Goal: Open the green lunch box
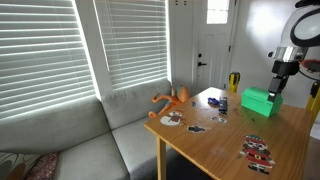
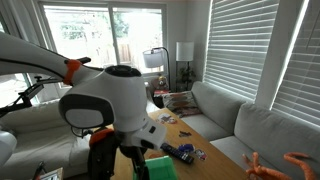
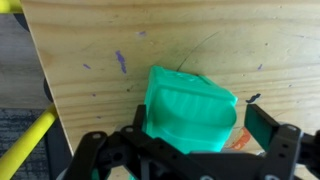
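The green lunch box (image 1: 260, 101) sits with its lid on at the far end of the wooden table (image 1: 225, 140). In the wrist view the lunch box (image 3: 188, 108) fills the middle of the frame. It also shows low in an exterior view (image 2: 160, 168), partly hidden by the arm. My gripper (image 1: 277, 88) hangs just above the box's right end. In the wrist view the gripper (image 3: 200, 128) is open, with one finger on each side of the box. I cannot tell whether the fingers touch it.
A yellow-and-black upright object (image 1: 234, 80) stands behind the box. An orange toy (image 1: 172, 99), a blue item (image 1: 217, 103) and several stickers (image 1: 256, 150) lie on the table. A grey sofa (image 1: 90, 140) runs beside it. The table edge (image 3: 40, 90) is close to the box.
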